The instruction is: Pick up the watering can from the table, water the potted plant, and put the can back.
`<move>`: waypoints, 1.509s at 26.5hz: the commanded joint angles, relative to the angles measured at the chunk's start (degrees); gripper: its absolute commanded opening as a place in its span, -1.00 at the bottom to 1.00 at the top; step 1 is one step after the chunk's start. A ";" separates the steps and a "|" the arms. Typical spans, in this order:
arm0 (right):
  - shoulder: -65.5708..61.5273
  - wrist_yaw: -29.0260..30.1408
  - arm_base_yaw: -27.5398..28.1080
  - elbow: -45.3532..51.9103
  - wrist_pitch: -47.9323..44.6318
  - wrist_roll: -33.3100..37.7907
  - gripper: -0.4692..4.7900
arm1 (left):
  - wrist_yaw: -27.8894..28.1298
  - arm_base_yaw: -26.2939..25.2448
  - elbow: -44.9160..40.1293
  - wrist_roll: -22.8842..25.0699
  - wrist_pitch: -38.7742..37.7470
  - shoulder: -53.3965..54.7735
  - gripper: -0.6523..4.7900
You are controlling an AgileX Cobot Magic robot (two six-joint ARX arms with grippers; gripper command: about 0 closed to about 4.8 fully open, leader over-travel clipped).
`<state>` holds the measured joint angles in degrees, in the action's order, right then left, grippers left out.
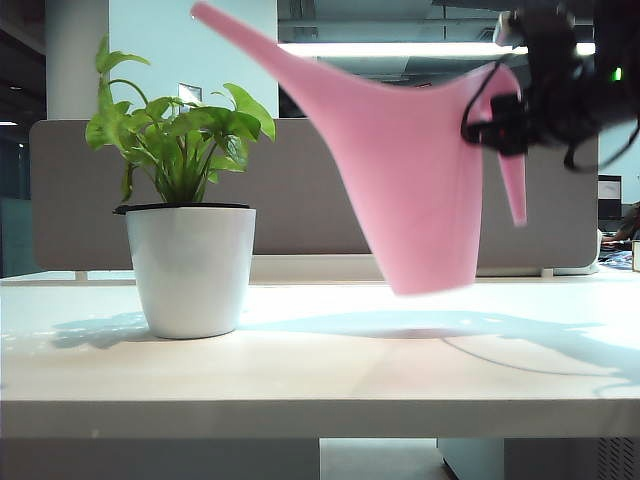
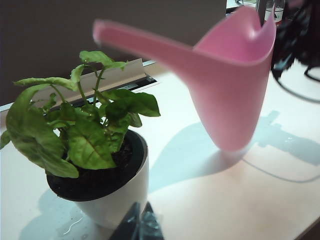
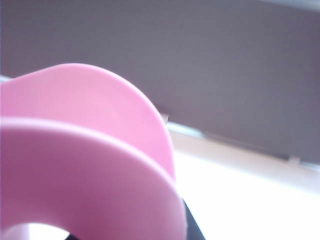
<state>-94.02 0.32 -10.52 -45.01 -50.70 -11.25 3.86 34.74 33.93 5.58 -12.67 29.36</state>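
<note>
**Two arms, one pink can held over the table**

One gripper did the lifting: the right gripper [image 1: 512, 128], a dark tangle of fingers and cable at the upper right of the exterior view, was clamped on the curved handle of the watering can [image 1: 415, 170], whose open-ended tail hung down just beside it. Its own wrist camera saw the blurred pink can and handle [image 3: 85, 170] at the lower left, the grey divider and white table filling the rest, with a dark sliver of the gripper at the lower edge. The can was clear of the table [image 1: 320, 375], its base tilted and its shadow spread across the white top below. Its long slim spout rose at a slant toward the potted plant [image 1: 185, 230], the tip standing above the leaves in the exterior view. The plant sat upright on the table, well left of the can's body, in a white tapered pot with a thin black rim. The left gripper [image 2: 141, 225] hovered high, just beside the pot [image 2: 117, 200]; only its dark fingertips showed, close together with nothing between them. From that wrist the can's open mouth [image 2: 235, 45] faced the camera, beyond dark soil and broad green leaves. A grey divider panel [image 1: 300, 200] closed off the far side of the table.
</note>
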 commanded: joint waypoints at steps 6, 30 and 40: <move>-7.89 -0.13 0.20 1.57 -16.11 5.73 -0.83 | -0.07 -0.02 0.22 -0.02 0.68 -0.09 -0.75; -11.69 -1.62 0.22 1.57 -19.47 11.19 -0.81 | -0.07 -0.02 0.22 -0.02 0.70 -0.09 -0.75; -11.69 -1.46 0.22 1.66 -19.37 11.23 -0.46 | -0.07 -0.02 0.20 -0.02 0.70 -0.07 -0.75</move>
<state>-106.34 -1.28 -10.24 -43.00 -66.30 -2.15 3.86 34.72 33.93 5.58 -12.67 29.36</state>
